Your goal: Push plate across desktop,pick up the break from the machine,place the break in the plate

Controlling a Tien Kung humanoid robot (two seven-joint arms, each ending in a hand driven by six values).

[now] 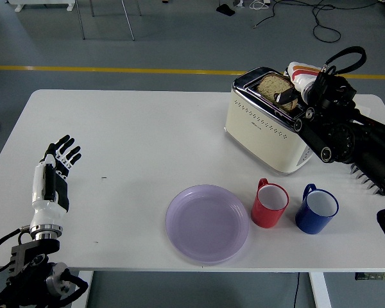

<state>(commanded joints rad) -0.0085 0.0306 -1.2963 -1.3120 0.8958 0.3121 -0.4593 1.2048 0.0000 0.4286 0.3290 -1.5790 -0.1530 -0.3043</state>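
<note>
On a white desk (135, 141), upper right, the right robot hand (294, 92) pinches light, crumbly bread (274, 85) by its top edge above the toaster (263, 128).

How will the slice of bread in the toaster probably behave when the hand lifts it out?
The bread slice looks thin and brown, so it is probably light and fairly stiff, but could crumble if pinched hard. It stands upright in the slot of the toaster, so a straight upward pull seems safest. The right hand is at its top edge.

Lab floor, yellow floor line (115, 69), loose cables (321, 16)
</note>
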